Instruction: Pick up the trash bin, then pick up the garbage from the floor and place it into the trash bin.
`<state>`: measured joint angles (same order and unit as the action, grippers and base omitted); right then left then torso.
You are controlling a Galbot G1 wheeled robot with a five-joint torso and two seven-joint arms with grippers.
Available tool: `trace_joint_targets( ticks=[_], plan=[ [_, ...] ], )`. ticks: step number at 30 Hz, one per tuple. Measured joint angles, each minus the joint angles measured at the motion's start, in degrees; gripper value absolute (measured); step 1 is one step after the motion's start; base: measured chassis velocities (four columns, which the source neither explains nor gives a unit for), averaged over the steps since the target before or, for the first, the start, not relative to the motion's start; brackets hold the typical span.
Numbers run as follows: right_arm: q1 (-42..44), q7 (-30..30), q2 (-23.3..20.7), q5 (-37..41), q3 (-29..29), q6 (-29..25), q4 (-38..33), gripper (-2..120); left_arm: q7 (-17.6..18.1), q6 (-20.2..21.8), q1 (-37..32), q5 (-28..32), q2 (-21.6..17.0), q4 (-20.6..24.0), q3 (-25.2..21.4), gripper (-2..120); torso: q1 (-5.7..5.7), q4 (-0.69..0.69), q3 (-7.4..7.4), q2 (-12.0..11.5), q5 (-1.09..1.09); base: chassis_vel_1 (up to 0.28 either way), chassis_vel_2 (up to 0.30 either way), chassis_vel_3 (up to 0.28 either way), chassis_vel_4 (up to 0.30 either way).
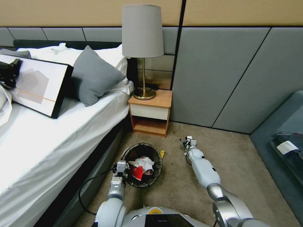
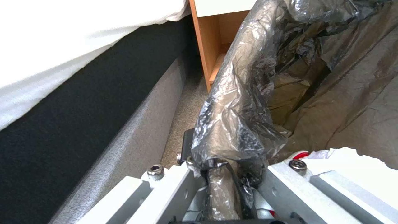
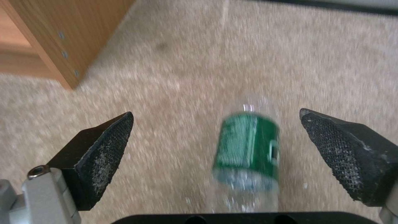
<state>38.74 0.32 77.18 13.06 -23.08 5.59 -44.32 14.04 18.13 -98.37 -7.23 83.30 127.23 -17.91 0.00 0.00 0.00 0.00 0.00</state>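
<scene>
The left gripper [image 1: 121,169] is clamping the bag-lined rim of the trash bin [image 1: 157,174], with one finger on either side of the rim, as the left wrist view is showing where the black bag [image 2: 236,118] is folding over the edge between the fingers. The trash bin is sitting beside the bed [image 1: 47,135], in front of the nightstand [image 1: 151,111] that is carrying the lamp [image 1: 142,47]. Inside the bin, a red-and-white packet [image 1: 136,172] and a white tissue wad [image 1: 145,163] are lying together. A yellow wrapper [image 1: 162,153] is lying on the floor [image 1: 176,189], just beside the far rim of the bin. The right gripper [image 1: 186,143] is reaching forward and down over the floor, to the right of the bin and well apart from it. Its fingers [image 3: 104,152] are standing wide apart. The clear bottle [image 3: 247,155] with the green label is lying on the carpet between the two fingers, touching neither of them. A corner of the nightstand is appearing near this gripper in the right wrist view.
</scene>
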Motion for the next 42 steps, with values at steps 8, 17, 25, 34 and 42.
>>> trace_joint_targets(
  ticks=[8, 17, 25, 34, 42],
  plan=[
    [0.29, -0.99, -0.02, -0.44, -0.70, -1.51, 1.68, 100, 0.00, 0.00, -0.24, -0.08, -0.04, -0.04, 0.08, 2, 0.00, 0.00, 0.00, 0.00, 0.00, 0.000, 0.000, 0.000, 0.000],
    [-0.89, -1.81, 0.65, -0.84, -1.57, -2.75, 7.24, 100, 0.00, -0.05, -0.87, -0.29, -0.16, 0.16, 0.02, 2, 0.00, 0.00, 0.00, 0.00, 0.00, 0.000, 0.000, 0.000, 0.000],
    [-2.07, -2.86, 1.55, -0.90, -2.43, -3.13, 12.33, 100, 0.00, -0.15, -1.07, -0.47, -0.14, 0.20, -0.05, 2, 0.00, 0.00, 0.00, 0.00, 0.00, 0.000, 0.000, 0.000, 0.000],
    [-2.66, -4.03, 2.27, -2.04, -3.02, -5.45, 15.48, 82, 0.00, -0.24, -1.11, -0.48, -0.10, 0.09, -0.08, 2, 0.00, 0.00, 0.00, 0.00, 0.00, 0.000, 0.000, 0.000, 0.000],
    [-2.70, -4.39, 2.11, -2.26, -3.07, -6.48, 15.50, 51, 0.01, -0.28, -1.08, -0.47, -0.11, 0.09, -0.13, 2, 0.00, 0.00, 0.00, 0.00, 0.00, 0.000, 0.000, 0.000, 0.000]
  ],
)
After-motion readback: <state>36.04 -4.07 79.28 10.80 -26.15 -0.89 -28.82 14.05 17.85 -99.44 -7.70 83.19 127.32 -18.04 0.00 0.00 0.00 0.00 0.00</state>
